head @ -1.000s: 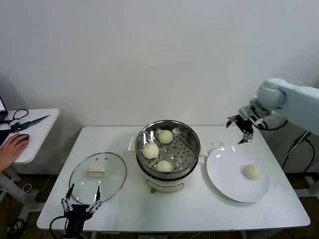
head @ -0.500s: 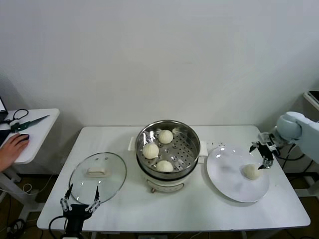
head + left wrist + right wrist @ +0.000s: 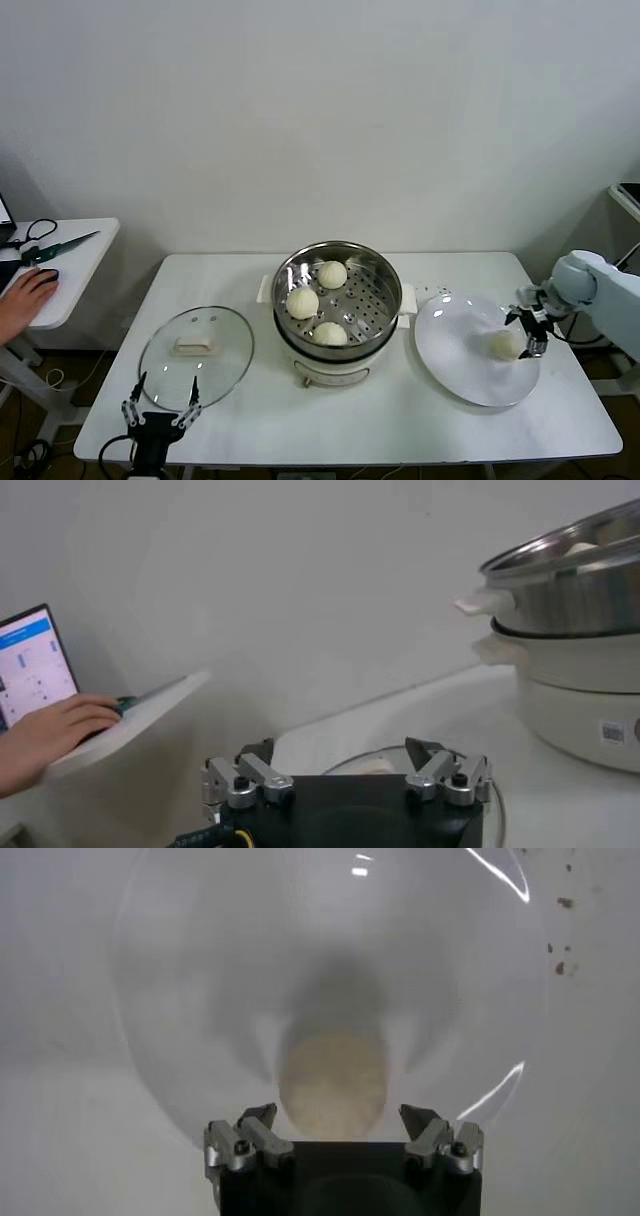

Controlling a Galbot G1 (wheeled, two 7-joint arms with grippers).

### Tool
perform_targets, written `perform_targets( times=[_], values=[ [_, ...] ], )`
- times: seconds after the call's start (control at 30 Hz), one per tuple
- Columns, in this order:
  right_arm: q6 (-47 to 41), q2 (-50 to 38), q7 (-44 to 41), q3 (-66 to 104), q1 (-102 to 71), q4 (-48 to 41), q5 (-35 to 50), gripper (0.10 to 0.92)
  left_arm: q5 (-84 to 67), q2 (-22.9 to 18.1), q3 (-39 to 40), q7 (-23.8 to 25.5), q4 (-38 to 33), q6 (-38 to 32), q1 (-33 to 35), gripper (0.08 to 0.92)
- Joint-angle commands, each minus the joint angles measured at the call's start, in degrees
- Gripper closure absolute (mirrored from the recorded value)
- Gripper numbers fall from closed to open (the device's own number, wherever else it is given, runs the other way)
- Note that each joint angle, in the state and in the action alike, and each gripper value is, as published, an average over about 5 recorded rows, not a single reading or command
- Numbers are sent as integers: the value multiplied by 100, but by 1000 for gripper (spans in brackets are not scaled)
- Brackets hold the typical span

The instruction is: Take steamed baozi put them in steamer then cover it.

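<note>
At the right of the head view, the right gripper (image 3: 527, 333) hangs at the far-right part of the flat white round plate (image 3: 450, 355), directly over the single cream-white dough bun (image 3: 505, 344) lying there. In the right wrist view that bun (image 3: 333, 1084) sits just ahead of the gap between the two metal fingers (image 3: 256, 1129), which stand spread apart wider than the bun, one to each side, holding nothing. Whether they touch it cannot be told.

Three more smooth domed buns lie on the perforated floor of the round shiny steel steamer pot (image 3: 375, 262) at the centre of the frame: one at the back (image 3: 332, 274), one at the left (image 3: 302, 302) and one at the front (image 3: 329, 333). That makes four buns, three inside and one on the plate. The right half of the basket floor is bare.

The round clear glass lid (image 3: 225, 345) with its cream rectangular handle (image 3: 194, 346) lies flat on the white table (image 3: 400, 420) at lower left, apart from the steamer. The left gripper (image 3: 160, 400) waits at the table's near edge, just beside the lid's near rim, fingers wide and empty.

The plate sits just beside the steamer's white base, and bare table runs along the near edge in front of both. At the left edge of the frame a person's hand (image 3: 24, 300) rests on a small side table (image 3: 80, 265) bearing scissors (image 3: 55, 246).
</note>
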Motion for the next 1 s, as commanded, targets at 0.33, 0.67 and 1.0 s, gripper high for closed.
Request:
perform_targets(
  times=[0.33,0.67,1.0],
  values=[
    [-3,278,-13,260,-276,-340,53,203,54,-6,18,-14,20,-17,23,177],
    [-12,199,-77,133,-136,-288,149,281,71,-21,36,-32,22,-33,42,177],
    [-470,64,-14,-877,1194,149,1457,296,47,-18,115,-52,1,-52,45,177]
  ],
)
